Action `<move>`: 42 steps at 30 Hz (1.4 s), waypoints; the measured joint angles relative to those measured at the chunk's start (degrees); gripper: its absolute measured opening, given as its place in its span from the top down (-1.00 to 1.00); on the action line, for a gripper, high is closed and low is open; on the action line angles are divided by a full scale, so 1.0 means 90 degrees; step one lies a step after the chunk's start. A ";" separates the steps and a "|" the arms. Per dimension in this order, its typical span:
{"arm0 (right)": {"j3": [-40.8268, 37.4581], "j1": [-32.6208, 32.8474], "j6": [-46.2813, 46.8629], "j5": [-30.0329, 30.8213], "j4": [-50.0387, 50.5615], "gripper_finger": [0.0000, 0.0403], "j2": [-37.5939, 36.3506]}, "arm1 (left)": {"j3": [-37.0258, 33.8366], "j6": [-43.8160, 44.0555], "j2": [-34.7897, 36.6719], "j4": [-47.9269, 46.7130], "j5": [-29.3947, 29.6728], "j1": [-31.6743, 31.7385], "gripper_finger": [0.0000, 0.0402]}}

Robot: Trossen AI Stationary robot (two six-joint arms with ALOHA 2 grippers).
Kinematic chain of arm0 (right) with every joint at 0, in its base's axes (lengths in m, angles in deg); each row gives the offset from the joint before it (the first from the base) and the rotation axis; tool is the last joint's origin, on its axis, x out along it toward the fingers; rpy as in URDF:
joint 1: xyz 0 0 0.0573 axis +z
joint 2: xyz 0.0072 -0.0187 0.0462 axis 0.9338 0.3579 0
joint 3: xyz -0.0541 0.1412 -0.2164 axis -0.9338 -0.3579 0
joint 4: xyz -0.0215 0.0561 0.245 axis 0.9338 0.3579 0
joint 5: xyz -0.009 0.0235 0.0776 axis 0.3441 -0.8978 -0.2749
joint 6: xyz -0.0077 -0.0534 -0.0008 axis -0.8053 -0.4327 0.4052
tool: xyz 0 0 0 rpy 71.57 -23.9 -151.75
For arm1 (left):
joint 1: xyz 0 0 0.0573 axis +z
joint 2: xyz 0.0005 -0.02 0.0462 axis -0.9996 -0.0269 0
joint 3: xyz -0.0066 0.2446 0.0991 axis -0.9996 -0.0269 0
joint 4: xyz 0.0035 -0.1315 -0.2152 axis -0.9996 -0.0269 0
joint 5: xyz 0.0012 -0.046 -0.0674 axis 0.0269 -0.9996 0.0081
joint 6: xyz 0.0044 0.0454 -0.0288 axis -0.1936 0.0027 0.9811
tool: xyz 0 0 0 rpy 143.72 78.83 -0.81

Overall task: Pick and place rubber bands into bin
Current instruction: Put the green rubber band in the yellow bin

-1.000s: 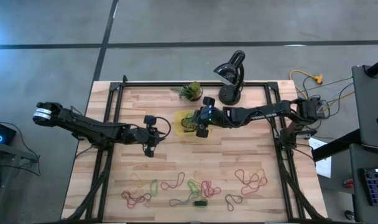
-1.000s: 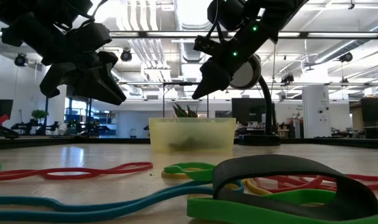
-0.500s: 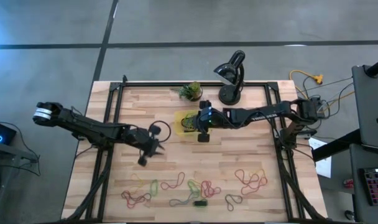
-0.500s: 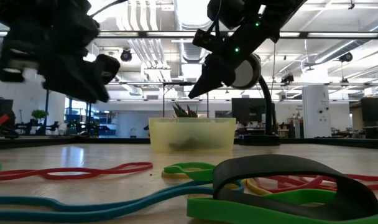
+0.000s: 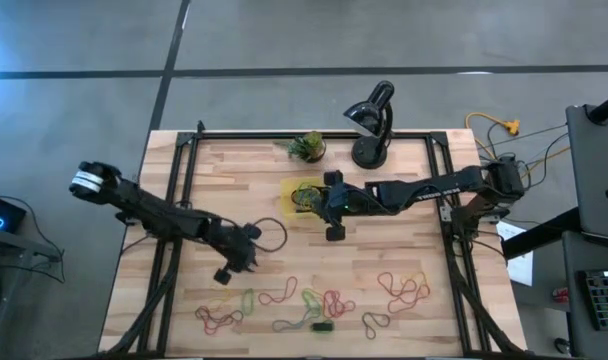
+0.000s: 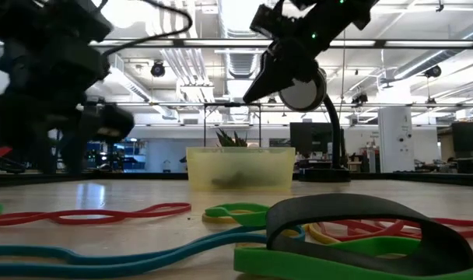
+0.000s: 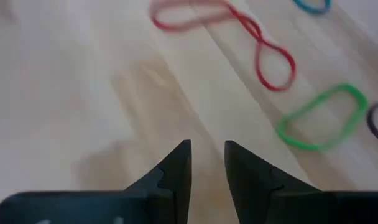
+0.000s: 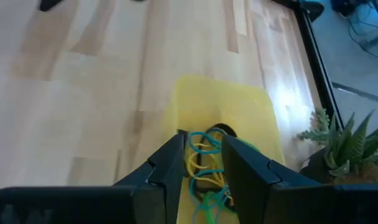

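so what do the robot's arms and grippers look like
Both arms are dark and slim, jointed, with black cables looping along them. The left arm has a white band near its shoulder. Each gripper, left and right, ends in two black tapered fingers.

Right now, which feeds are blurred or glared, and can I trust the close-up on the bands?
Low view: the left gripper is smeared by motion, and the nearest rubber bands are soft. Left wrist view: the bands on the wood are slightly soft, though their colours read. Right wrist view: glare on the table beside the bin. High view: evenly lit, sharp enough.
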 joint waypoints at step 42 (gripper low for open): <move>-0.0010 0.0297 0.0180 0.0017 0.0205 0.62 -0.0242 | 0.0674 0.0779 -0.1755 0.0433 -0.0182 -0.1116 0.87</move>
